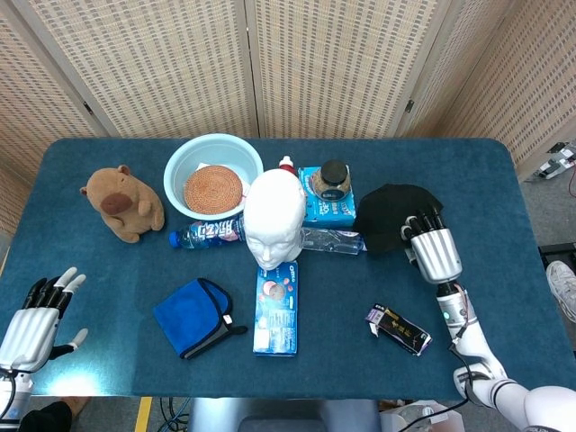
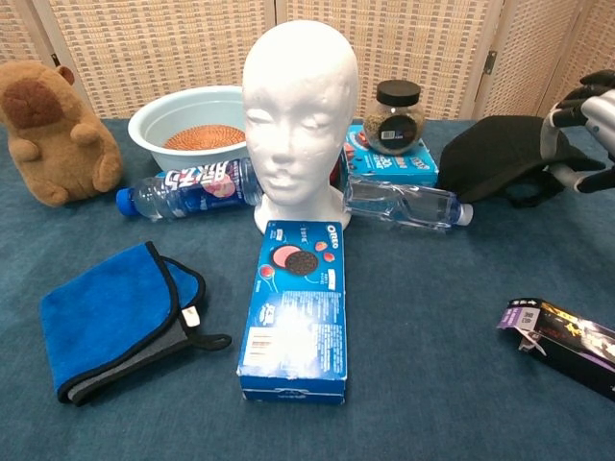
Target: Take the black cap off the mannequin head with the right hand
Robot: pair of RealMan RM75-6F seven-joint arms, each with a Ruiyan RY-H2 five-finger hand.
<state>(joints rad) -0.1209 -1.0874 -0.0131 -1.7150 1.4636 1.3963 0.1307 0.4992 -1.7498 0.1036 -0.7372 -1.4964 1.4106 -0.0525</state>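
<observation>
right hand [image 1: 435,252] fingers [image 1: 421,224] rest curled on the soft black fabric cap [image 1: 391,214], which lies on the dark blue table [image 1: 504,198] at three o'clock of the bare white foam mannequin head [image 1: 274,216]. whether they grip it, cannot tell. cap's off; only letting go looks left. left hand [image 1: 31,318] idles, fingers spread, empty.

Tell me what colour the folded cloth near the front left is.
Blue cloth with black edging, clearest in the chest view.
</observation>
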